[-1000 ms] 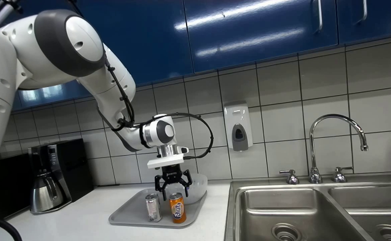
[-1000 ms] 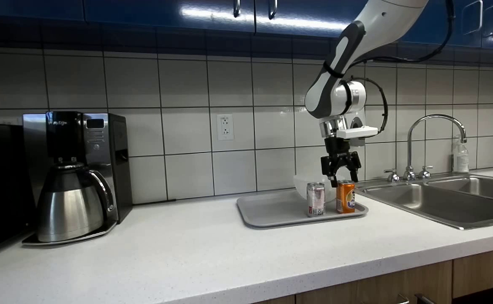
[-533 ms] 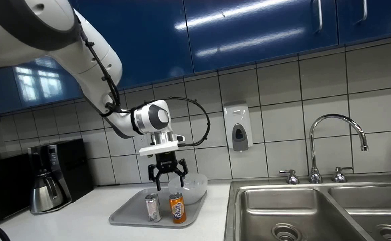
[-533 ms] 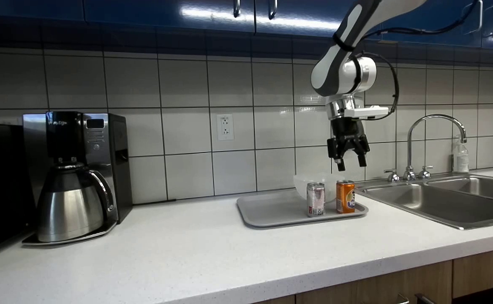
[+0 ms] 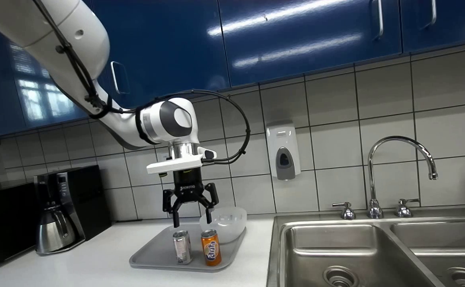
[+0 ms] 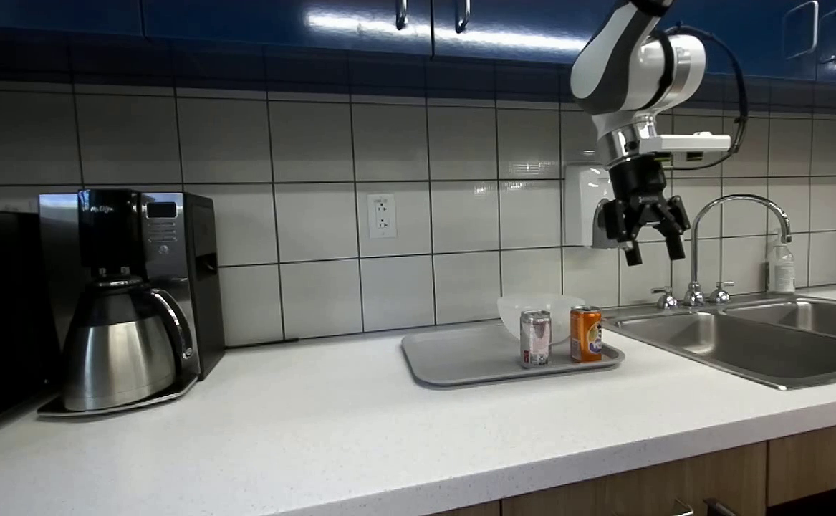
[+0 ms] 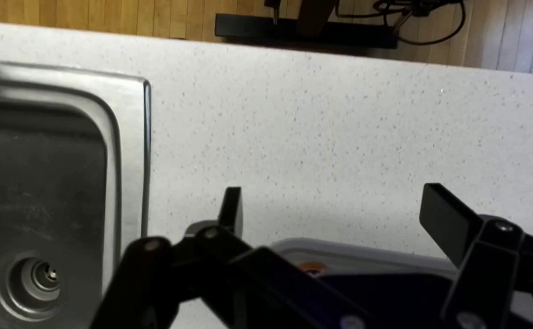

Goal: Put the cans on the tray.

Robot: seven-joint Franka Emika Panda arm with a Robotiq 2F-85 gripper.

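The silvery-grey can (image 5: 182,248) and the orange can (image 5: 211,248) stand upright side by side on the light-grey tray (image 5: 148,257). The same silvery can (image 6: 535,340), orange can (image 6: 586,335) and tray (image 6: 453,362) show in an exterior view. My gripper (image 5: 192,220) is open and empty, raised above the cans' height and apart from them; it also shows high up in an exterior view (image 6: 654,254). In the wrist view the open gripper (image 7: 333,201) has bare counter between its fingers. There the tray's rim (image 7: 348,249) and a sliver of the orange can (image 7: 313,266) show; the silvery can is hidden.
A translucent white bowl (image 5: 226,225) sits behind the cans at the tray's back. The steel sink (image 6: 704,344) with its faucet (image 5: 371,167) lies beside the tray. A coffee maker (image 6: 124,301) stands at the counter's far end. A soap dispenser (image 5: 284,151) hangs on the wall.
My open gripper has risen from just above the orange can and moved away from the cans, up and to the right in an exterior view. Both cans and the tray have not moved.
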